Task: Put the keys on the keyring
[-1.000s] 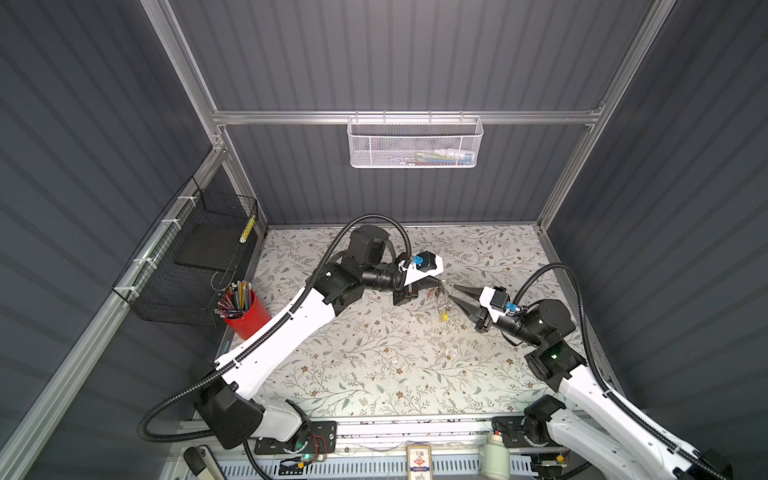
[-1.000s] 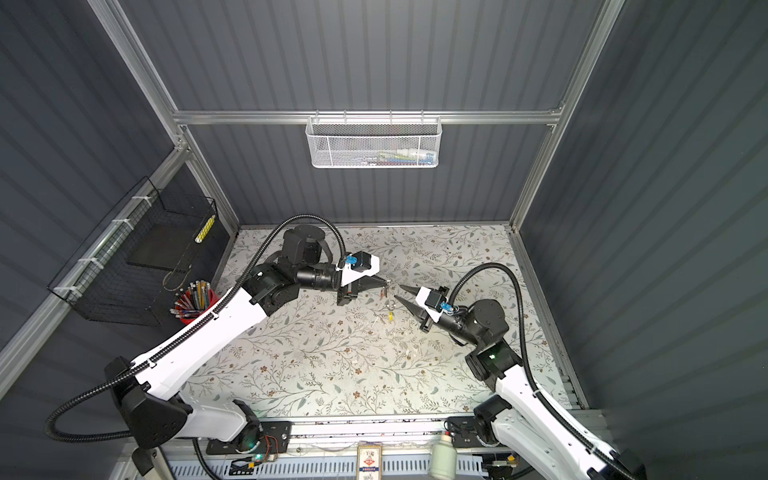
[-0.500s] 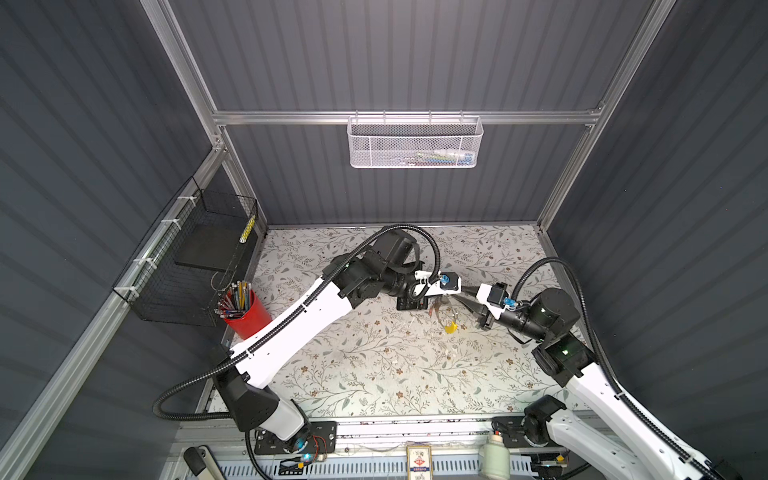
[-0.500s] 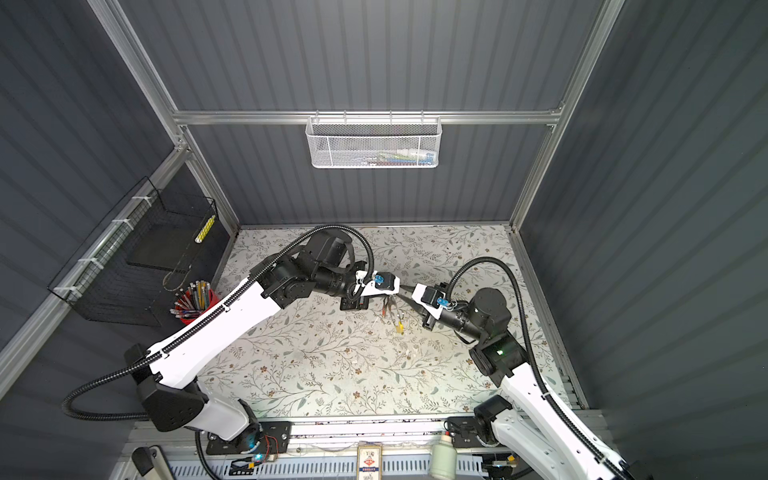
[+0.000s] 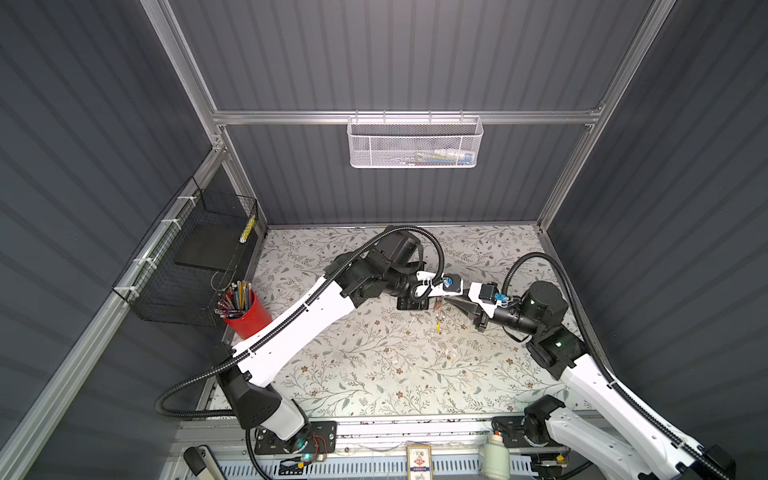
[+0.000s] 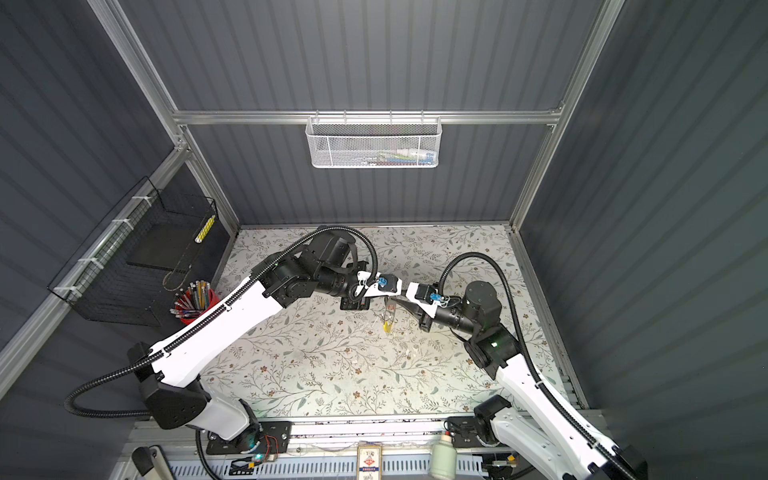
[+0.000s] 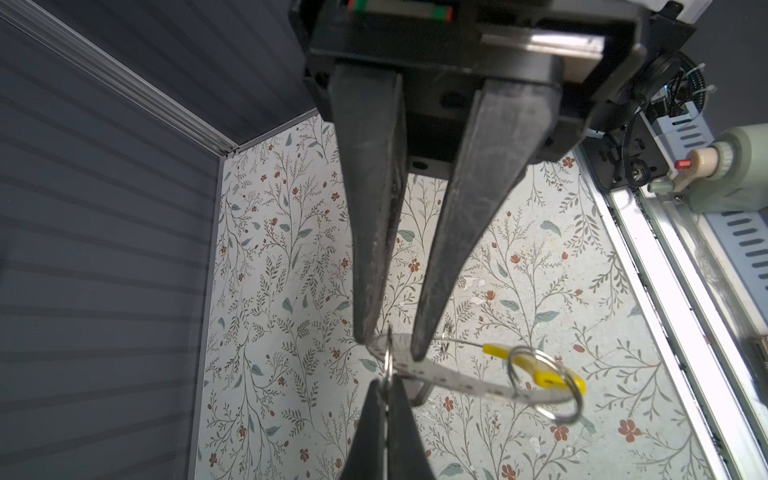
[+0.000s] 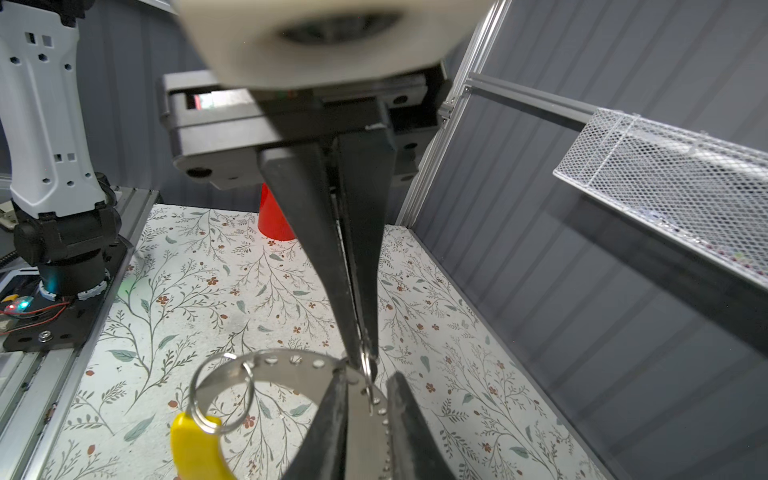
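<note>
The keyring [image 8: 291, 359] is a flat grey perforated band bent into a hoop [image 7: 457, 382], held in the air above the floral mat. A split ring with a yellow tag [image 8: 195, 449] hangs on it; the yellow tag [image 7: 548, 378] shows in both top views [image 5: 439, 326] [image 6: 387, 328]. My left gripper [image 7: 385, 384] is shut on a small wire ring [image 8: 368, 370] that sits against the band. My right gripper [image 8: 368, 386] has one finger on each edge of the band. Both grippers meet tip to tip [image 5: 444, 299]. The keys are hidden.
A red cup of pencils [image 5: 247, 311] stands at the mat's left edge under a black wire basket [image 5: 195, 257]. A white mesh basket [image 5: 415, 141] hangs on the back wall. A bottle [image 5: 494, 455] sits on the front rail.
Both grippers turned and sank a little, their tips staying close together. The right jaws narrowed around the band. The left stayed shut.
</note>
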Tool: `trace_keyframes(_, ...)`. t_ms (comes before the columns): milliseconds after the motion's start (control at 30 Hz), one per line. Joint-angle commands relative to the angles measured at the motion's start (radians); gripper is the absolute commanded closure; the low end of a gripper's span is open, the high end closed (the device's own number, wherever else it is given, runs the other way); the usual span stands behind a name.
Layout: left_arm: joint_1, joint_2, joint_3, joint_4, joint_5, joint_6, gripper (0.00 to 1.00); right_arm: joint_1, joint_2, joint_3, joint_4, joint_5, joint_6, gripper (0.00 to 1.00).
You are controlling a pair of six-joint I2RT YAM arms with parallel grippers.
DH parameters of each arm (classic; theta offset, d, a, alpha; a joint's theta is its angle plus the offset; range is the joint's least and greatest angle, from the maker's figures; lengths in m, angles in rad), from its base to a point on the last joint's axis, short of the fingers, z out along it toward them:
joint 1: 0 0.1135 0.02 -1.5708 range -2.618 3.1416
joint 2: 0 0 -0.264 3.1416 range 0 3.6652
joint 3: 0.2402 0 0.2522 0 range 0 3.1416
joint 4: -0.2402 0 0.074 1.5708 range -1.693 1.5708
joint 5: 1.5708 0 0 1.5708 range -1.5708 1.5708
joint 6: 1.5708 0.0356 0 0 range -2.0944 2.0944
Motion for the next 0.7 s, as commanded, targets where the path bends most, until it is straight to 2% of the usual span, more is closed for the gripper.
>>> trace_keyframes(0, -0.008, 0.007, 0.041, -0.021, -0.01, 0.018, 1.0, -0.003, 0.006, 0.028, 0.036, -0.018, 0.028, 0.81)
trace_keyframes(200, -0.014, 0.012, 0.042, -0.022, -0.018, 0.022, 1.0, -0.001, 0.005, 0.016, 0.076, -0.024, 0.051, 0.86)
trace_keyframes(300, -0.016, 0.012, 0.045, -0.019, -0.018, 0.021, 1.0, -0.002, 0.014, 0.017, 0.068, -0.031, 0.051, 0.93)
trace_keyframes(400, -0.017, 0.01, 0.045, -0.014, -0.016, 0.018, 1.0, -0.003, 0.017, 0.019, 0.058, -0.029, 0.047, 0.96)
trace_keyframes(500, -0.017, -0.001, 0.033, 0.002, -0.011, 0.014, 1.0, -0.001, 0.017, 0.019, 0.044, -0.019, 0.045, 0.95)
trace_keyframes(567, -0.017, -0.003, 0.032, 0.004, -0.01, 0.012, 1.0, -0.001, 0.017, 0.019, 0.04, -0.012, 0.046, 0.89)
trace_keyframes(667, -0.018, -0.004, 0.031, 0.004, -0.007, 0.012, 1.0, -0.001, 0.016, 0.016, 0.042, -0.003, 0.047, 0.87)
